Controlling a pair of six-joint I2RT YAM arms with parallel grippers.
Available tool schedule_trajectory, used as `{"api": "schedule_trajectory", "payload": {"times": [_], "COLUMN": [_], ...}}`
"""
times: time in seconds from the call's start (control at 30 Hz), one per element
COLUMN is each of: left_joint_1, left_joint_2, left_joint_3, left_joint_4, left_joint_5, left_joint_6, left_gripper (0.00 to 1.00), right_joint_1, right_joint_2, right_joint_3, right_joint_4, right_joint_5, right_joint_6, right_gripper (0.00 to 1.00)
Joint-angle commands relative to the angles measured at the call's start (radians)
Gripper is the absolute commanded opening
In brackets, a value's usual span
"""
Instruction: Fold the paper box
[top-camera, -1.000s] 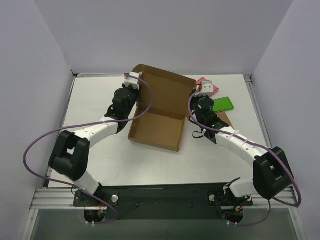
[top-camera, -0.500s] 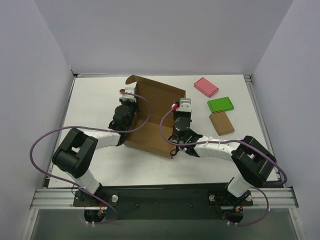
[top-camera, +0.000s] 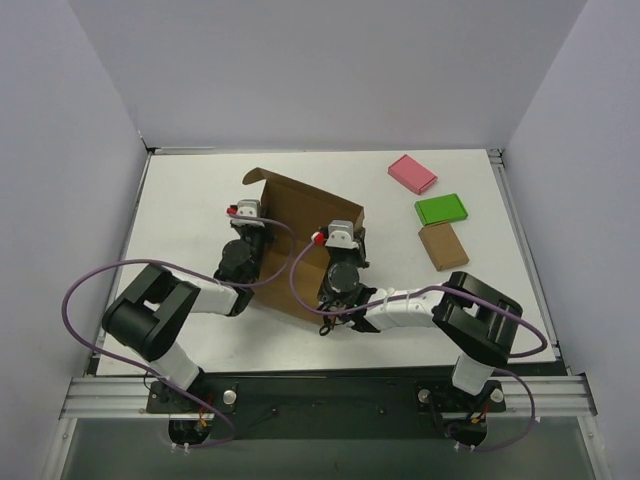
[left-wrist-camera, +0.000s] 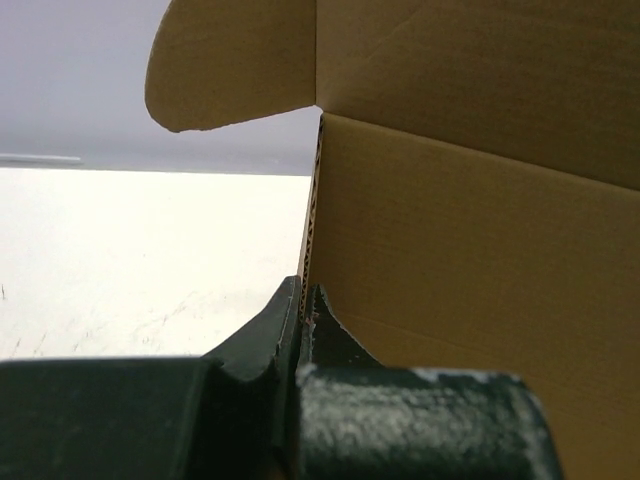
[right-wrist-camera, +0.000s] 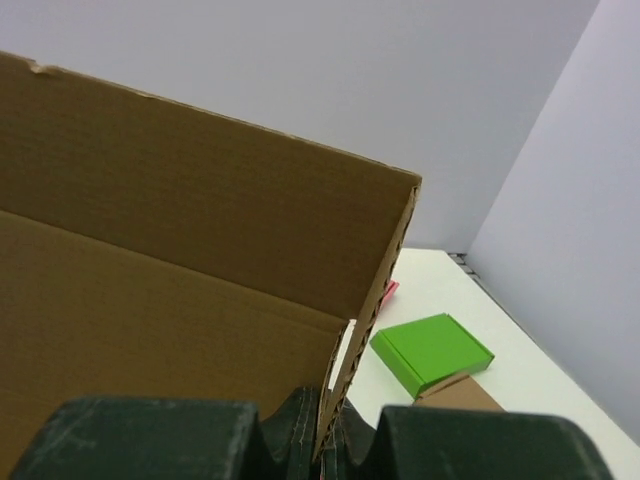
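Note:
The paper box (top-camera: 300, 215) is a large brown corrugated sheet, part folded, with its far panel standing up near the table's middle. My left gripper (top-camera: 254, 218) is shut on the box's left side wall; the left wrist view shows that corrugated edge (left-wrist-camera: 312, 230) pinched between the black fingers (left-wrist-camera: 280, 325). My right gripper (top-camera: 343, 242) is shut on the right side wall, with the cardboard edge (right-wrist-camera: 375, 300) running down into the jaws. A rounded flap (left-wrist-camera: 230, 60) sticks out at the upper left of the box.
To the right of the box lie a pink block (top-camera: 412, 173), a green block (top-camera: 441, 209) and a small brown block (top-camera: 443, 245). The green block (right-wrist-camera: 432, 352) also shows in the right wrist view. White walls enclose the table on three sides.
Both arms have drawn the box toward the near edge and slightly left. The right arm swung in from beside the blocks. The box's far panel now stands lower.

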Motion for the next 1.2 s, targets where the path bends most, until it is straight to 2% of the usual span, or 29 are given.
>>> {"api": "schedule_trajectory", "payload": {"times": [0.0,0.3,0.33,0.4,0.43,0.5,0.53,0.6,0.63,0.73,0.87,1.03,1.17], "left_joint_1": [-0.073,-0.093,-0.095,-0.101,-0.104,-0.107,-0.109,-0.113,-0.116,-0.124,-0.132,-0.133,-0.138], "left_joint_2": [-0.012,-0.041,-0.044,-0.058,-0.062,-0.069,-0.070,-0.073,-0.073,-0.066,-0.044,-0.027,0.002], "left_joint_3": [-0.092,-0.223,-0.229,-0.244,-0.250,-0.261,-0.263,-0.273,-0.278,-0.293,-0.309,-0.321,-0.347], "left_joint_4": [-0.011,0.072,0.075,0.076,0.082,0.089,0.090,0.093,0.101,0.121,0.150,0.178,0.236], "left_joint_5": [0.107,0.086,0.083,0.057,0.054,0.054,0.054,0.048,0.043,0.028,0.015,0.009,0.020], "left_joint_6": [-0.099,-0.104,-0.104,-0.102,-0.102,-0.095,-0.095,-0.092,-0.090,-0.082,-0.066,-0.062,-0.053], "left_gripper": [0.00,0.00,0.00,0.00,0.00,0.00,0.00,0.00,0.00,0.00,0.00,0.00,0.00], "right_joint_1": [0.083,0.156,0.164,0.189,0.196,0.238,0.251,0.302,0.319,0.377,0.455,0.541,0.566], "right_joint_2": [0.062,0.070,0.064,0.039,0.028,-0.007,-0.019,-0.060,-0.077,-0.145,-0.228,-0.297,-0.315], "right_joint_3": [-0.014,-0.024,-0.024,-0.027,-0.030,-0.034,-0.042,-0.054,-0.068,-0.091,-0.119,-0.150,-0.075], "right_joint_4": [0.267,0.269,0.269,0.269,0.269,0.269,0.269,0.267,0.267,0.266,0.267,0.267,0.267], "right_joint_5": [-0.015,0.047,0.048,0.048,0.050,0.053,0.054,0.068,0.076,0.113,0.157,0.196,0.183], "right_joint_6": [-0.092,-0.118,-0.129,-0.144,-0.162,-0.188,-0.210,-0.227,-0.238,-0.284,-0.386,-0.437,-0.587], "right_gripper": [0.00,0.02,0.12,0.22,0.34,0.42,0.53,0.64,0.77,0.91,0.95,0.96,0.96]}}
